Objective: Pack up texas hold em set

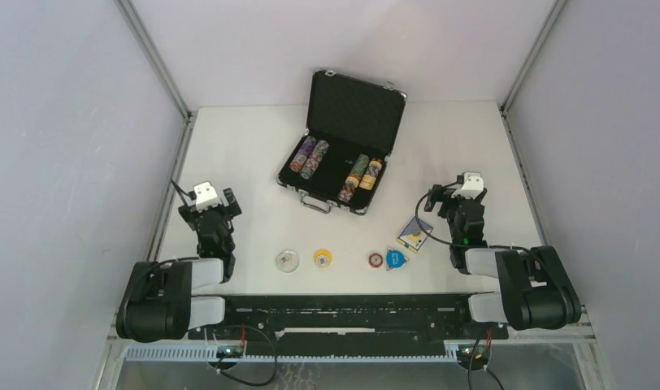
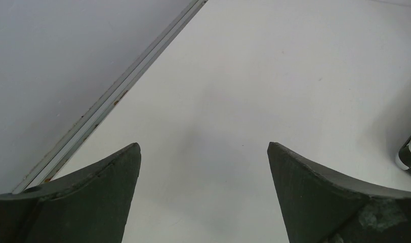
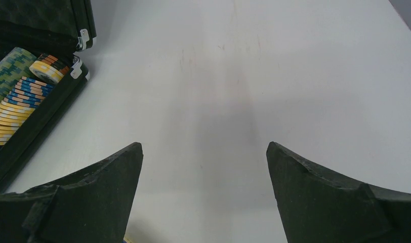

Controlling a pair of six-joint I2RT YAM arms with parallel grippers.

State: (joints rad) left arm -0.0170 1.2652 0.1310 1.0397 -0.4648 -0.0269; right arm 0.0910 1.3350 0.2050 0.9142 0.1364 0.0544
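Loose pieces not yet packed. The small black briefcase with silver edges (image 1: 359, 106) stands open at mid-table, lid upright on the far side. Rolls of multicoloured poker chips (image 1: 308, 157) already lie in its tray in two pairs, with a bare gap between the pairs. Outside the case on the white table (image 1: 254, 146) a blue-and-white card deck (image 1: 414, 234) lies askew near the case's right front corner. Along the near edge runs a row: clear round token (image 1: 287, 260), yellow round token (image 1: 323, 257), red round token (image 1: 376, 258) and blue token (image 1: 397, 259), the last two touching or nearly so. I judge the step in hand to be the first pick. The deck lies just beside the right gripper (image 3: 203, 146), so I would start there: swing inward and down, straddle the deck across its narrow side, lift, and set it in the tray gap. The tokens look harder, being thin discs on a hard top, so the fingertips must come right down to the surface. The left gripper (image 2: 203, 147) suits the clear and yellow ones. Pose: both arms folded back over their bases, wrists low, fingers pointing toward the far side. Both pairs of jaws are spread wide with nothing between them, only bare table beneath. The right wrist view catches the case corner and chips at its left edge.
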